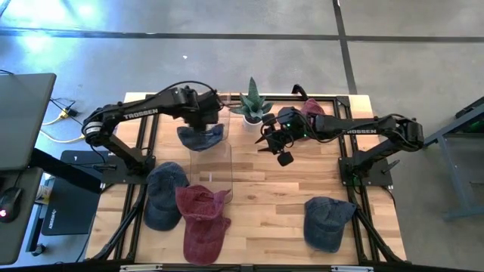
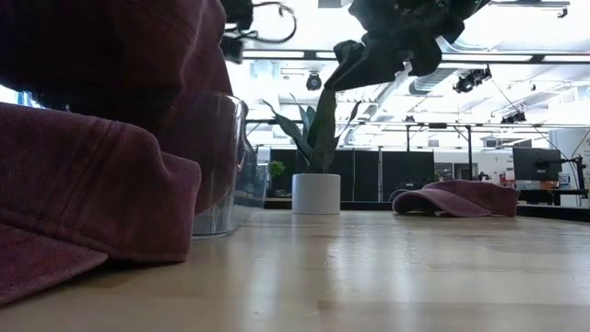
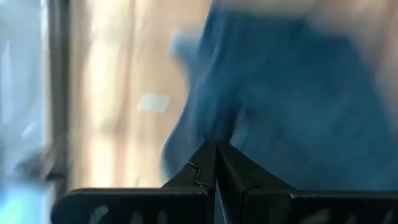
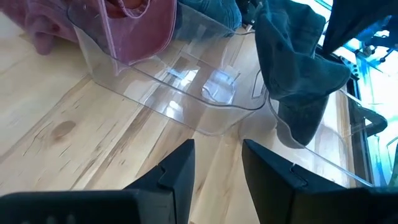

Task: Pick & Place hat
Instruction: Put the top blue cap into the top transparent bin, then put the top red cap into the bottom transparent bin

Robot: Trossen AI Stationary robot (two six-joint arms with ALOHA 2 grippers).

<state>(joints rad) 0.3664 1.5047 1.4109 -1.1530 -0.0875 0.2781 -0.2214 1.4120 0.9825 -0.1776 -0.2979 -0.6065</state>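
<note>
Blue hat point(image 1: 201, 137) hanging from the left pincer point(image 1: 213, 113), clenched on its crown, over the far end of the clear bin point(image 1: 210, 170); in the right wrist view seen dangling with the long axis vertical, lowest edge level with the bin's rim, apparently just inside. Bin's open interior directly beneath the hat, so the coming move, by judgement, a straight descent and release. Right pincer point(image 1: 281, 148) held aloft beside the bin, past the potted plant point(image 1: 253, 103), fingers parted and holding nothing; farther from the hat than the left. Remaining hats on the tabletop point(image 1: 302, 181): a maroon hat point(image 1: 203, 221), blue ones at point(image 1: 162, 195) and point(image 1: 327, 221), another maroon hat point(image 1: 310, 108) at the far edge.
</note>
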